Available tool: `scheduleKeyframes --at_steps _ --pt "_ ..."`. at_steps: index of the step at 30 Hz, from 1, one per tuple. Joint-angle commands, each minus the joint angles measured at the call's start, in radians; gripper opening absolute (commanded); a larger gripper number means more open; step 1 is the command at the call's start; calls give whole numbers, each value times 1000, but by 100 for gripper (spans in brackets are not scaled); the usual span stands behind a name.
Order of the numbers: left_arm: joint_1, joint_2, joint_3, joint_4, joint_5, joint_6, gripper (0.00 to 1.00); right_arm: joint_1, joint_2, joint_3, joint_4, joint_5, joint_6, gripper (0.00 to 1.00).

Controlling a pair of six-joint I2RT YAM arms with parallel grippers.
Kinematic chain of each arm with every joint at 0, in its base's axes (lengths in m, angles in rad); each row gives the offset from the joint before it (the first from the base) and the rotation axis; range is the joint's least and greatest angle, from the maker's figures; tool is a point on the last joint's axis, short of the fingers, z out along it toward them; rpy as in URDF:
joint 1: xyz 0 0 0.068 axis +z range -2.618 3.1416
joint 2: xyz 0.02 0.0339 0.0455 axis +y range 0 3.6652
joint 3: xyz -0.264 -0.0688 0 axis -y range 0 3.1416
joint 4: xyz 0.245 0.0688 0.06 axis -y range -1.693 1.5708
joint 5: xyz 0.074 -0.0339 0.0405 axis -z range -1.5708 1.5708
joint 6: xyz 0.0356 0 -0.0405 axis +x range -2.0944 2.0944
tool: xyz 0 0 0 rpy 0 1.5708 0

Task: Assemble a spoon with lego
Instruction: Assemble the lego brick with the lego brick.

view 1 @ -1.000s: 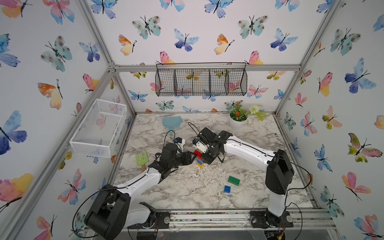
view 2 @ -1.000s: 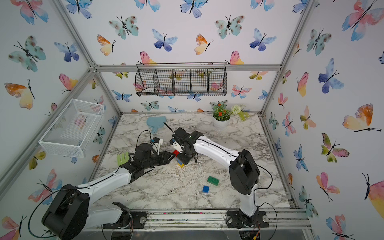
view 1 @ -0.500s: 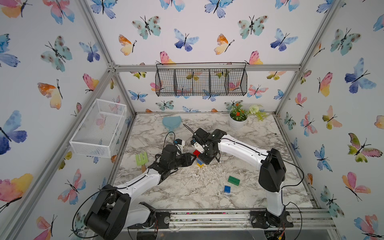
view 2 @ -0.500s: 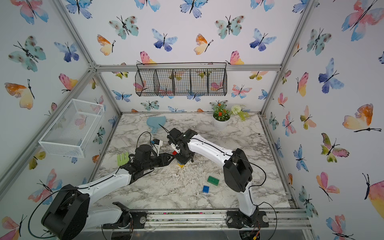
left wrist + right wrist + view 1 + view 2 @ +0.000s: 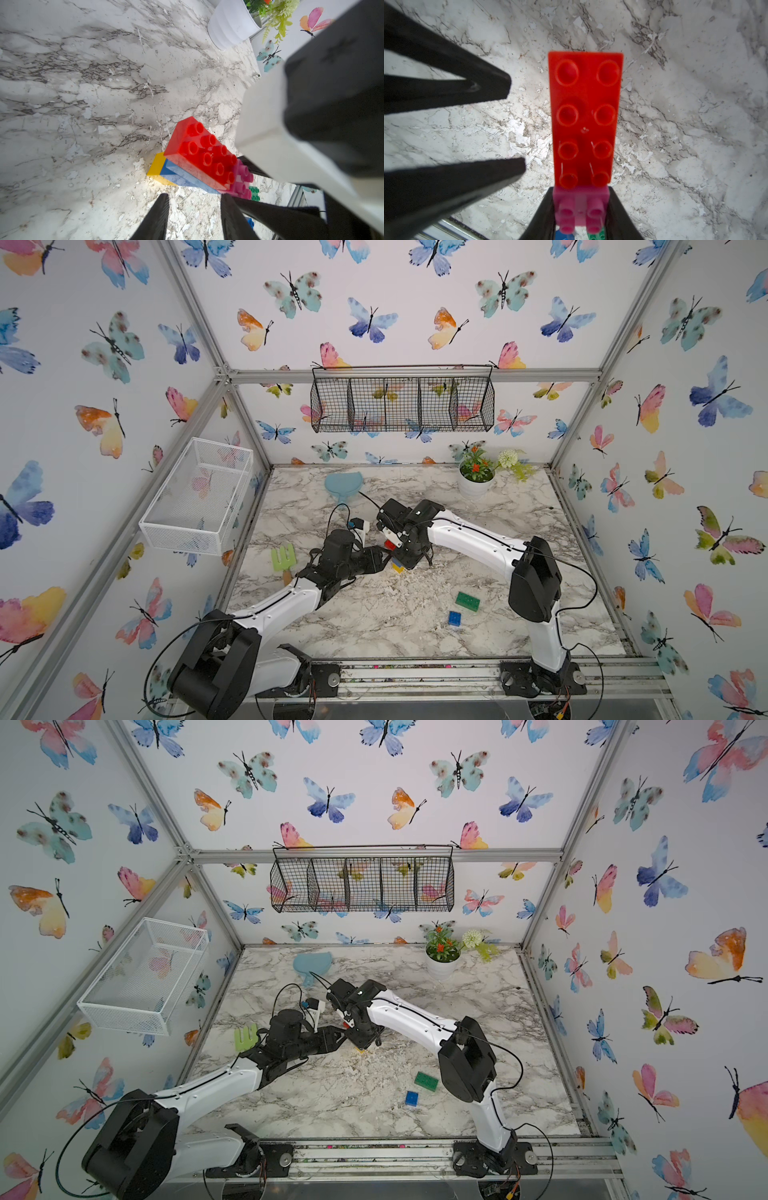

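The spoon (image 5: 391,549) is a joined lego piece with a red brick (image 5: 199,153) on top. Under it sit a long light-blue brick (image 5: 187,178), a yellow one (image 5: 158,168) and a pink one (image 5: 581,205). My right gripper (image 5: 580,190) is shut on the pink end, reaching down at mid-table (image 5: 409,556). My left gripper (image 5: 194,207) stands open and holds nothing. Its fingertips (image 5: 508,87) sit just beside the red brick (image 5: 585,116) without touching it. A loose green brick (image 5: 467,600) and a loose blue brick (image 5: 454,618) lie on the table in front; both top views show them.
A pale-teal paddle (image 5: 343,485) lies at the back. A pale green pronged utensil (image 5: 283,558) lies by the left arm. A white flower pot (image 5: 476,483) stands at the back right. A white mesh basket (image 5: 199,497) hangs on the left wall and a black wire basket (image 5: 401,404) on the back wall.
The right arm has swung a little to the left, carrying the spoon with it. The left gripper has hardly moved.
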Motion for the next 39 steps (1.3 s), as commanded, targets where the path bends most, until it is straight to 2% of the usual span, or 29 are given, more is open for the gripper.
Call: scheduleKeyframes --at_steps 1,10,21,28,39 --pt "1 -13 -7 26 23 3 44 5 61 4 -43 19 2 1" --pt "1 -11 -11 29 24 0 44 5 67 38 -55 18 2 4" --pt "1 -13 -15 34 24 -3 44 4 52 53 -45 10 9 24" --pt "0 -14 -20 39 23 -4 45 4 43 65 -33 7 14 31" --pt "1 -11 -25 50 26 -9 45 4 28 77 -13 8 17 51"
